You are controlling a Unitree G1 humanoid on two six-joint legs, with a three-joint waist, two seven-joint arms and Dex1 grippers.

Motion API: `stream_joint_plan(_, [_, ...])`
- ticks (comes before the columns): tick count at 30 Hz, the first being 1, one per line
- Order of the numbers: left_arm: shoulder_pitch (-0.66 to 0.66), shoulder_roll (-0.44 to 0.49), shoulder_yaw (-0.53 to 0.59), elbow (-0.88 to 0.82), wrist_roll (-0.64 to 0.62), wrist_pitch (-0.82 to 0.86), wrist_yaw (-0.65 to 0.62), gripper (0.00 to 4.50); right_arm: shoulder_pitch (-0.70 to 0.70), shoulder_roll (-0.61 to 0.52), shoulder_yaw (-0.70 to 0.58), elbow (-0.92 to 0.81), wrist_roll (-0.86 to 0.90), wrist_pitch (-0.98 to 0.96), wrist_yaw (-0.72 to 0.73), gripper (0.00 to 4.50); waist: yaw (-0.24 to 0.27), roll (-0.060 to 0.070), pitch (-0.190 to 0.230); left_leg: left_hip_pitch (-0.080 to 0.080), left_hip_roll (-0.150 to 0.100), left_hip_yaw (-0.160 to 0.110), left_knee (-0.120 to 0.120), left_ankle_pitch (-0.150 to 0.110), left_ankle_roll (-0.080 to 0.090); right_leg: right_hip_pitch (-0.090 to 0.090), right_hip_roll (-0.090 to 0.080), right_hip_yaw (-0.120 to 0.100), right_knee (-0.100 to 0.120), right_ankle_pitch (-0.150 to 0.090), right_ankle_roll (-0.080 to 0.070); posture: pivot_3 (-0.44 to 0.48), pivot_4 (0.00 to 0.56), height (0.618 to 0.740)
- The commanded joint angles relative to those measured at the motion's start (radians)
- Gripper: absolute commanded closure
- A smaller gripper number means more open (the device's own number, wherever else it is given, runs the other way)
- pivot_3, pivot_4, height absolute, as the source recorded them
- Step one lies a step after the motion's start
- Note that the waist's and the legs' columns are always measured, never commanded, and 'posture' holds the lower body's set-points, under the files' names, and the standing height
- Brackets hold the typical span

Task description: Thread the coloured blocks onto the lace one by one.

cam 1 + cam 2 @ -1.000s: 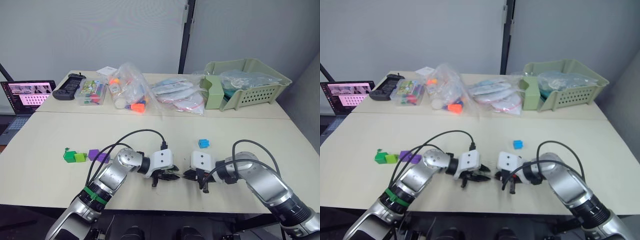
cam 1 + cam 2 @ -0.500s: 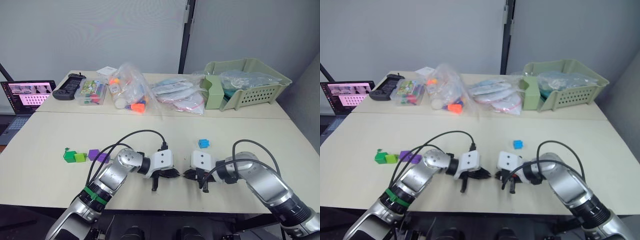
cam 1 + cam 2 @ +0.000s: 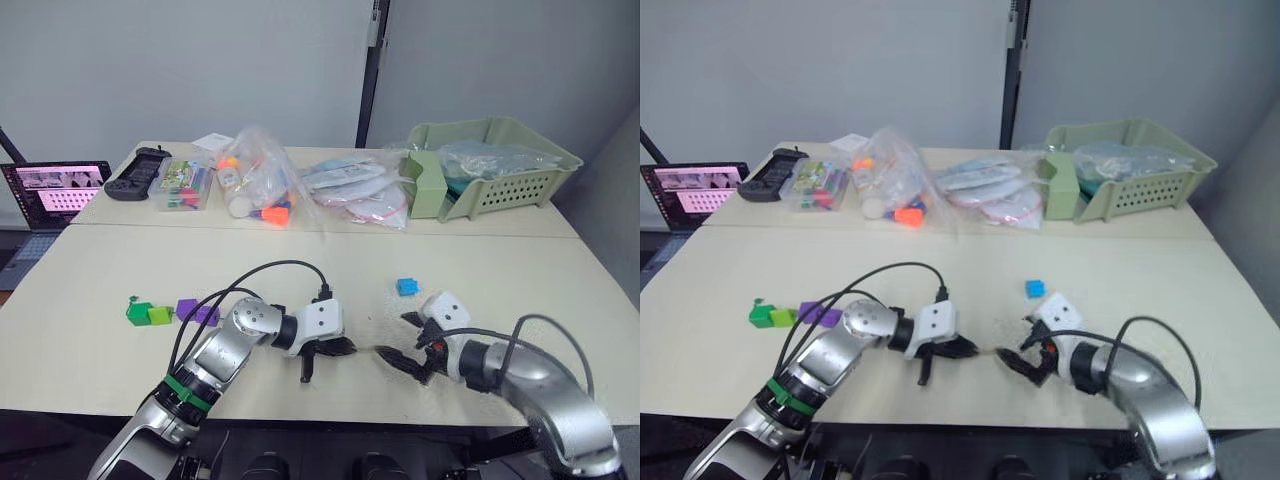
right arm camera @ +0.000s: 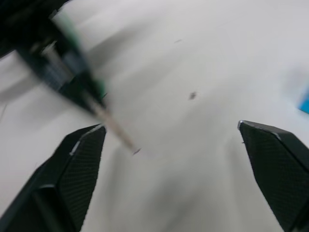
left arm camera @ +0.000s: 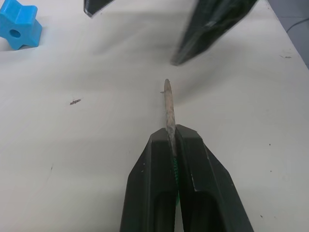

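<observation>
- my left tool [image 3: 345,349] sits low in the centre of the head frame, its black fingers [image 5: 159,193] pinched tight on the thin green lace [image 5: 170,126], just behind the stiff silvery tip, which pokes out forward over the bare worktop [image 3: 300,265].
- the green cord itself shows as a sliver between the fingers in the left wrist frame; i cannot follow where the rest of it runs.
- my right tool [image 3: 410,342] is lower right of centre, spread wide, its two black fingers [image 4: 72,179] well apart and holding nothing; it faces the lace tip from just beside it, and the tip points into the gap between those fingers without touching either.
- the small blue plastic block [image 3: 406,287] lies on the worktop just above the right tool in the frame, apart from both tools; it shows a hole through its middle in the left wrist frame.
- at the left of the frame a row of blocks rests on the worktop: a dark green cube [image 3: 138,312], a light green cube [image 3: 160,315], then two purple cubes [image 3: 197,312], side by side.
- along the top of the frame sit clear bags of orange and multicoloured craft pieces [image 3: 262,190] and a pale green plastic basket [image 3: 490,175].
- an open laptop [image 3: 55,195] shows at the left edge.
</observation>
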Motion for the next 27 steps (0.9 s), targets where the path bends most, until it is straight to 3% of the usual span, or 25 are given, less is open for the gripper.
stream_joint_plan(1, [0.002, 0.002, 0.019, -0.035, -0.014, 0.0, 0.002, 4.5, 0.005, 0.106, -0.036, -0.042, -0.069, -0.028, -0.215, 0.02, -0.003, 0.0, 0.0, 0.0, 0.0, 0.0, 0.0, 0.0, 0.0, 0.0, 0.0, 0.0, 0.0, 0.0, 0.0, 0.0, 0.15, 0.74])
stream_joint_plan(8, [0.005, 0.005, 0.016, -0.044, -0.016, 0.007, 0.003, 4.5, -0.088, 0.288, 0.02, 0.111, -0.22, -0.131, -0.499, 0.02, -0.003, 0.0, 0.0, 0.001, 0.0, 0.001, 0.0, 0.0, 0.0, 0.0, 0.0, 0.0, 0.0, 0.0, 0.0, 0.0, 0.15, 0.74])
stream_joint_plan(19, [0.006, 0.007, 0.019, -0.05, -0.018, 0.018, 0.014, 4.5, -0.291, 0.309, 0.001, 0.524, -0.238, -0.346, -0.544, 0.02, -0.003, 0.001, 0.0, 0.001, -0.001, 0.001, -0.002, 0.0, 0.0, 0.0, 0.0, 0.0, 0.0, 0.0, 0.0, 0.0, 0.15, 0.74])
stream_joint_plan(23, [0.006, 0.008, 0.019, -0.051, -0.019, 0.022, 0.016, 4.5, -0.297, 0.312, 0.005, 0.559, -0.229, -0.392, -0.532, 1.15, -0.006, 0.001, 0.0, 0.001, -0.001, 0.001, -0.004, 0.0, 0.0, 0.0, -0.001, 0.0, 0.0, 0.0, 0.0, 0.0, 0.15, 0.74])
stream_joint_plan(27, [0.005, 0.006, 0.019, -0.049, -0.021, 0.023, 0.017, 4.5, -0.278, 0.318, 0.014, 0.528, -0.226, -0.406, -0.522, 2.58, -0.009, 0.001, 0.0, 0.001, -0.001, 0.0, -0.005, 0.0, 0.0, 0.0, 0.0, 0.0, 0.0, 0.0, 0.0, 0.0, 0.15, 0.74])
